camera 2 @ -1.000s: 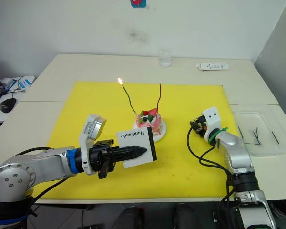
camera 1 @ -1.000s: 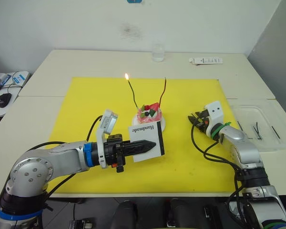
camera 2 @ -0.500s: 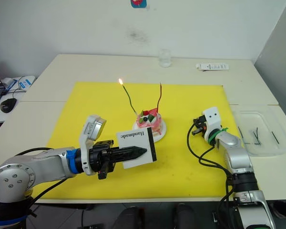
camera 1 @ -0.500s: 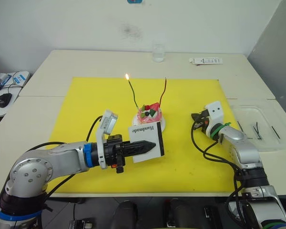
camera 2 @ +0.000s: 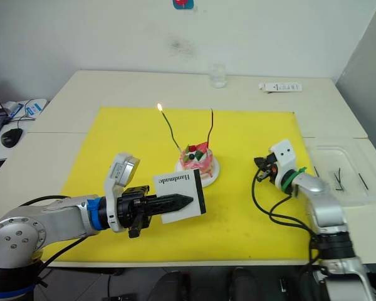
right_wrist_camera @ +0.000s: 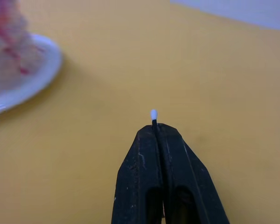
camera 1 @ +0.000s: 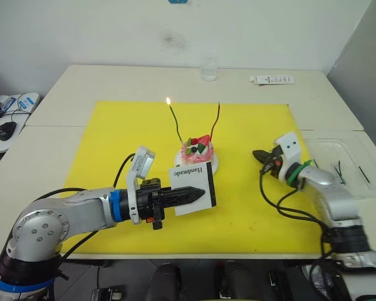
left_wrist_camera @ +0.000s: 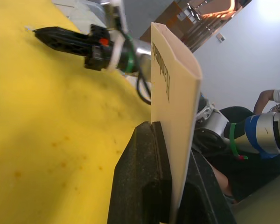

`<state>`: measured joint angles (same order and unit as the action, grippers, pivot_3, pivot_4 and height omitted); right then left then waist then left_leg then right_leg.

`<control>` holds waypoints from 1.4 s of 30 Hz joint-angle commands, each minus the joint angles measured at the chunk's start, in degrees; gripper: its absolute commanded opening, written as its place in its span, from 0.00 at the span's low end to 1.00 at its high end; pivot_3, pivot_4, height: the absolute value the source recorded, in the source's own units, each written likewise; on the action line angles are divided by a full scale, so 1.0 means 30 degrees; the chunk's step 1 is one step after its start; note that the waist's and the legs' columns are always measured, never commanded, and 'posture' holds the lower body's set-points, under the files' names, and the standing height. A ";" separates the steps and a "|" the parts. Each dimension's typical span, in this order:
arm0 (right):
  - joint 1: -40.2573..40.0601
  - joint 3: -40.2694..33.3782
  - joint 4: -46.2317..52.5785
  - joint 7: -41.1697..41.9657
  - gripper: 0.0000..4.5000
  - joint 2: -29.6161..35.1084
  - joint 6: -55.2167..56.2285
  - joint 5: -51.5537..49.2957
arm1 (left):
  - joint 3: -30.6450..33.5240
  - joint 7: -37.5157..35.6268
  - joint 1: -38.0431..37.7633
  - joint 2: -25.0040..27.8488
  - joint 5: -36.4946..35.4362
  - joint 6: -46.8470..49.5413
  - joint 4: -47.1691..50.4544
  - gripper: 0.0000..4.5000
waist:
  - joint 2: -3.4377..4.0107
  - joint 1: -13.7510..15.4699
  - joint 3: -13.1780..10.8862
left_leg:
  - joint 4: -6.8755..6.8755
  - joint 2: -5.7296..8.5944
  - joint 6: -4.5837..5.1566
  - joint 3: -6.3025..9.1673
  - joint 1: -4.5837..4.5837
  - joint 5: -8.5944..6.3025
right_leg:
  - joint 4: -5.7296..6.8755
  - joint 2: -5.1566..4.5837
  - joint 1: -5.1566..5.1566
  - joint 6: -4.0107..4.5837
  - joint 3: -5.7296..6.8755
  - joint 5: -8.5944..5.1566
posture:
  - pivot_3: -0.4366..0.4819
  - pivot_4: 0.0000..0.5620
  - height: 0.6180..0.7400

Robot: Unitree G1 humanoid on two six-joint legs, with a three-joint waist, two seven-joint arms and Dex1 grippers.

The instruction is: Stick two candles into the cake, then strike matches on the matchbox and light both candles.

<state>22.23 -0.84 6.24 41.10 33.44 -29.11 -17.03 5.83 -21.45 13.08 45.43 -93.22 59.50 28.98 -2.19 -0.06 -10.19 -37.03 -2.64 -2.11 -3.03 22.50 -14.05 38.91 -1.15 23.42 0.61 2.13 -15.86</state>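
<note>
The cake (camera 1: pixel 197 149) sits on its white plate (camera 1: pixel 211 165) in the middle of the yellow mat. Two candles stand in it: the green candle (camera 1: pixel 175 124) burns with a small flame at its top, and the red candle (camera 1: pixel 215 119) shows no flame. My left gripper (camera 1: pixel 197 190) is shut on the white matchbox (camera 1: pixel 189 175), held upright just in front of the cake. My right gripper (camera 1: pixel 257 154) is to the right of the cake, above the mat, shut on a match (right_wrist_camera: pixel 153 114) whose pale head sticks out past the fingertips.
A clear plastic tray (camera 1: pixel 351 188) holding a few dark matches lies at the right, off the mat. A glass (camera 1: pixel 207 69) and a white strip-like object (camera 1: pixel 271 79) stand at the table's far edge. A computer mouse (camera 1: pixel 5 130) lies on the side table at far left.
My right arm has shifted slightly to the right, away from the cake, and its gripper has closed on the match. The left arm and matchbox have stayed put, and the green candle still burns.
</note>
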 commanded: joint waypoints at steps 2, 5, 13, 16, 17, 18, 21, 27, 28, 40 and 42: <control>0.0075 -0.0532 0.2370 0.3707 0.01 0.1995 -0.0392 -0.2282 | 0.0408 -0.0350 0.0249 0.0386 -0.0434 -0.0010 -0.0403 0.00 | 0.0000 -0.0026 0.0000 | 0.0002 -0.0009 0.0001 0.0005 -0.0010 0.0000 | 0.0004 0.0009 -0.0002 0.0000 0.0005 0.0000 | 0.48 0.27 1.00; 0.0568 -0.0321 0.2889 0.5204 0.01 0.2753 0.0041 -0.2842 | 0.0381 -0.0929 0.0631 0.0668 0.0244 0.0219 -0.1148 0.00 | 0.0000 -0.0033 -0.0001 | 0.0001 -0.0008 0.0001 0.0004 -0.0024 0.0000 | 0.0020 0.0012 -0.0003 0.0000 0.0007 0.0000 | 0.48 0.27 1.00; 0.1612 -0.0360 0.3874 0.4766 0.01 0.2333 -0.1205 -0.3971 | 0.0403 -0.1122 0.1726 0.0497 0.0420 0.0535 -0.2839 0.00 | -0.0003 -0.0016 0.0000 | -0.0002 0.0000 0.0000 0.0005 0.0005 0.0000 | -0.0013 0.0004 -0.0005 -0.0001 0.0007 -0.0001 | 0.48 0.27 1.00; 0.1381 -0.0230 0.4501 0.5019 0.01 0.2386 -0.1045 -0.4111 | 0.0378 -0.0973 0.1815 0.0331 0.0415 0.0587 -0.3088 0.00 | -0.0003 -0.0013 0.0000 | -0.0003 0.0001 -0.0004 0.0007 0.0026 0.0002 | -0.0016 -0.0001 0.0003 0.0000 0.0008 -0.0001 | 0.48 0.27 1.00; 0.1277 -0.0055 0.4859 0.5320 0.01 0.2505 -0.0842 -0.4086 | 0.0352 -0.0898 0.1851 0.0262 0.0392 0.0600 -0.3147 0.00 | -0.0003 -0.0010 0.0000 | -0.0003 0.0001 -0.0005 0.0007 0.0026 0.0002 | -0.0016 -0.0002 0.0004 -0.0001 0.0008 -0.0001 | 0.48 0.27 1.00; 0.1150 0.0294 0.5310 0.5726 0.01 0.2689 -0.0337 -0.3801 | 0.0299 -0.0826 0.1897 0.0180 0.0392 0.0611 -0.3150 0.00 | -0.0002 -0.0009 0.0000 | -0.0001 0.0001 -0.0005 0.0007 0.0025 0.0002 | -0.0015 -0.0002 0.0005 0.0000 0.0008 -0.0001 | 0.48 0.27 1.00; 0.1228 0.0895 0.6340 0.5717 0.01 0.2577 -0.0218 -0.3803 | 0.0245 -0.0639 0.2005 -0.0028 0.0342 0.0693 -0.3133 0.00 | -0.0002 -0.0029 0.0000 | 0.0001 -0.0013 -0.0001 0.0018 0.0020 0.0001 | -0.0012 0.0003 0.0006 0.0000 0.0019 -0.0002 | 0.48 0.27 1.00; 0.1777 0.2132 0.7283 0.5180 0.01 0.1904 -0.0162 -0.3464 | 0.0079 -0.0402 0.2350 -0.0449 0.0498 0.0960 -0.3351 0.00 | -0.0003 -0.0019 0.0000 | -0.0004 -0.0007 -0.0004 0.0023 0.0006 0.0002 | 0.0011 0.0001 0.0004 0.0000 0.0023 -0.0001 | 0.48 0.27 1.00; 0.1866 0.2309 0.7227 0.5137 0.01 0.1758 -0.0001 -0.3339 | 0.0036 -0.0370 0.2368 -0.0517 0.0528 0.0988 -0.3348 0.00 | -0.0003 -0.0019 0.0000 | -0.0005 -0.0004 -0.0004 0.0023 0.0005 0.0002 | 0.0012 0.0000 0.0002 0.0000 0.0023 0.0000 | 0.48 0.27 1.00; 0.2699 0.3468 0.5890 0.5132 0.01 0.0265 0.1677 -0.2126 | 0.0087 -0.0244 0.2356 -0.0746 0.0406 0.1276 -0.3181 0.00 | -0.0003 -0.0024 0.0000 | -0.0007 -0.0004 -0.0006 0.0020 0.0007 0.0004 | 0.0009 -0.0003 0.0003 0.0001 0.0019 0.0000 | 0.48 0.27 1.00; 0.2817 0.3594 0.5729 0.5101 0.01 0.0103 0.1846 -0.1931 | 0.0125 -0.0228 0.2294 -0.0735 0.0341 0.1283 -0.3106 0.00 | -0.0003 -0.0026 0.0000 | -0.0009 -0.0004 -0.0006 0.0021 0.0008 0.0003 | 0.0009 -0.0003 0.0003 0.0002 0.0021 0.0000 | 0.48 0.27 1.00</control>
<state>29.58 10.37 22.62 56.85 33.82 -25.23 -23.23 5.25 -21.93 19.45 43.35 -91.34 63.40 17.94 -2.20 -0.13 -10.19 -37.06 -2.65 -2.12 -2.97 22.52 -14.04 38.94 -1.16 23.43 0.62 2.19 -15.86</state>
